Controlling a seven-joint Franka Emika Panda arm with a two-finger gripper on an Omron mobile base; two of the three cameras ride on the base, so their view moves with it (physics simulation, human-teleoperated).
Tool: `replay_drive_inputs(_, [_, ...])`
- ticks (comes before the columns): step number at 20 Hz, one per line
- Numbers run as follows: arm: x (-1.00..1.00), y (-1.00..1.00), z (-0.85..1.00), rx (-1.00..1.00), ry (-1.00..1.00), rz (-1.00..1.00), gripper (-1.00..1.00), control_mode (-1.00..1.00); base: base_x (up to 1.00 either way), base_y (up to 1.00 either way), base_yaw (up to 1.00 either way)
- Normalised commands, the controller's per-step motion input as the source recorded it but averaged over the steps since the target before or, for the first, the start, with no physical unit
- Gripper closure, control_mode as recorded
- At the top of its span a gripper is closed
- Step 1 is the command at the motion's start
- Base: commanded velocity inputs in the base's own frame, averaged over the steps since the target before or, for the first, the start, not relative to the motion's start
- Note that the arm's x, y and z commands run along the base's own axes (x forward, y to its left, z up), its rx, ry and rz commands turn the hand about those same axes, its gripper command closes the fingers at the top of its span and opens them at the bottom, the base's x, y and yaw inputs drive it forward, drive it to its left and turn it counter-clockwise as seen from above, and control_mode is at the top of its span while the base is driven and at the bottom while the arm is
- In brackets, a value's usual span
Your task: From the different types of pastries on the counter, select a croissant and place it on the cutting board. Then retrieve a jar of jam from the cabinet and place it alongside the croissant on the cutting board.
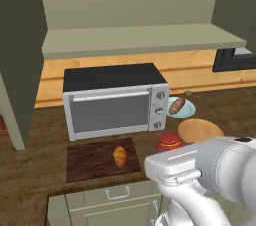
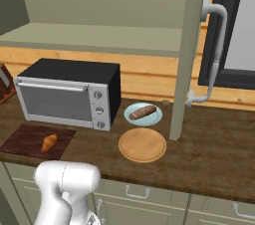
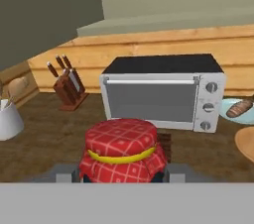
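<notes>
- Two task items are accounted for: the croissant (image 1: 119,156) lies flat on the cutting board (image 1: 87,162), right of the board's centre, and the jar of jam (image 3: 122,151) sits between the gripper (image 3: 121,173) fingertips in the hand view.
- The gripper is clamped on the jar of jam; a dark fingertip stands tight against each side of the jar body, below the red checked lid, so the jar rides upright.
- In the left base view the jar of jam (image 1: 169,141) appears just right of the cutting board, beside the round wooden plate (image 1: 200,130). Whether it hangs above the counter (image 2: 214,144) or touches it cannot be told.
- The cutting board lies directly in front of the toaster oven (image 1: 115,101), at the counter's front edge, within easy reach of the arm.
- The croissant leaves bare board on its left and a narrower strip on its right; judged from this, either patch can take the jar alongside it.
- The longer brown pastry (image 2: 143,112) rests on a pale blue plate (image 2: 130,117), apart from the board; it is not the selected pastry.
- The cabinet (image 1: 135,37) shelf above the toaster oven carries nothing visible.
</notes>
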Motion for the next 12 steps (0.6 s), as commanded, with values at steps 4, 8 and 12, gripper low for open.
replay_drive_inputs(4, [0.37, 0.66, -1.00, 0.04, -0.31, 0.22, 1.00, -1.00, 0.00, 0.00, 0.00])
replay_drive_inputs(8, [0.47, 0.76, -1.00, 0.12, -0.34, -0.06, 1.00, -1.00, 0.00, 0.00, 0.00])
replay_drive_inputs(12, [0.28, 0.42, -1.00, 0.24, -0.51, -0.16, 1.00, -1.00, 0.00, 0.00, 0.00])
